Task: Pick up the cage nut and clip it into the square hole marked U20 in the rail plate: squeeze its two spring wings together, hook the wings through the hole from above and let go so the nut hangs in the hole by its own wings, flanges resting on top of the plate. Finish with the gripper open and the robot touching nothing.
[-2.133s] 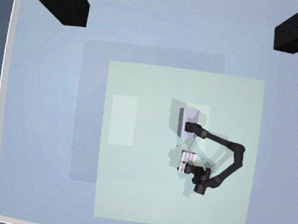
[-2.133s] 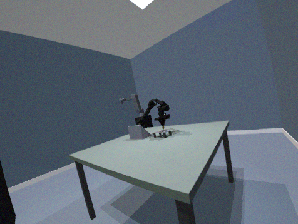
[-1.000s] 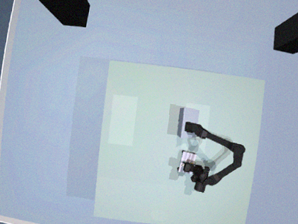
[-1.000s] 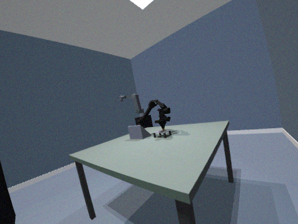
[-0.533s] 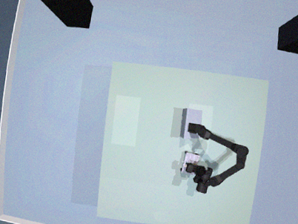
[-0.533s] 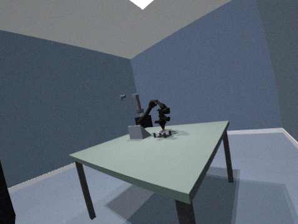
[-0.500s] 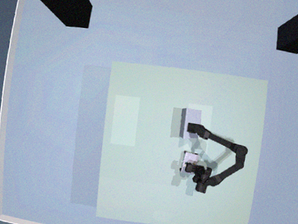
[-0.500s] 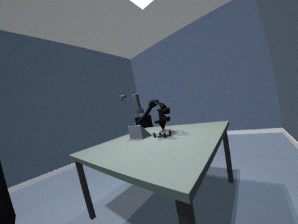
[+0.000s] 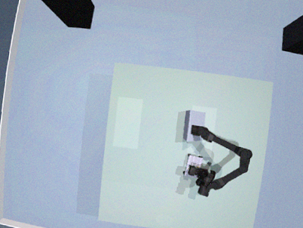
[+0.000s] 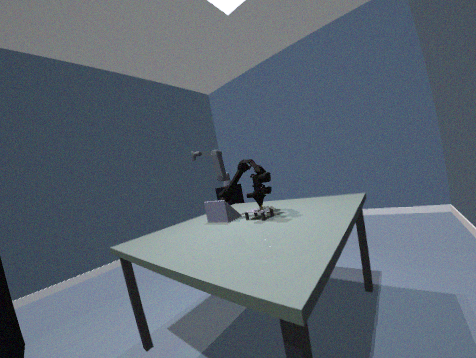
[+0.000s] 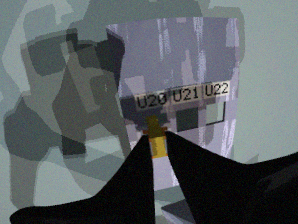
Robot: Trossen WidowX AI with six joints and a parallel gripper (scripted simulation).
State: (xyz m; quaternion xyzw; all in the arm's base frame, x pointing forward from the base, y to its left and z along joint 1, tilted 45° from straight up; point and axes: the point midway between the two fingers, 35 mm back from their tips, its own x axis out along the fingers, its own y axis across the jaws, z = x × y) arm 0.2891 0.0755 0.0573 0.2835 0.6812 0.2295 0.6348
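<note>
your tool (image 9: 193,171) (image 10: 260,206) (image 11: 156,139) is closed on the yellow cage nut (image 11: 158,145), which you have over the rail plate (image 9: 194,162) (image 10: 260,214) (image 11: 197,55), just below the u20 label (image 11: 152,100); you can't tell whether its wings are in the hole. to the right, you see the u21 hole (image 11: 187,120), then the u22 hole (image 11: 216,113).

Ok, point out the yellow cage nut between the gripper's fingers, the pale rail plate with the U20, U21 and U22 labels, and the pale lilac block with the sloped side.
Yellow cage nut (image 11: 158,147): wrist view, its body.
Pale rail plate (image 11: 200,55): wrist view, upper face.
Pale lilac block (image 10: 216,212): exterior view, front face.
</note>
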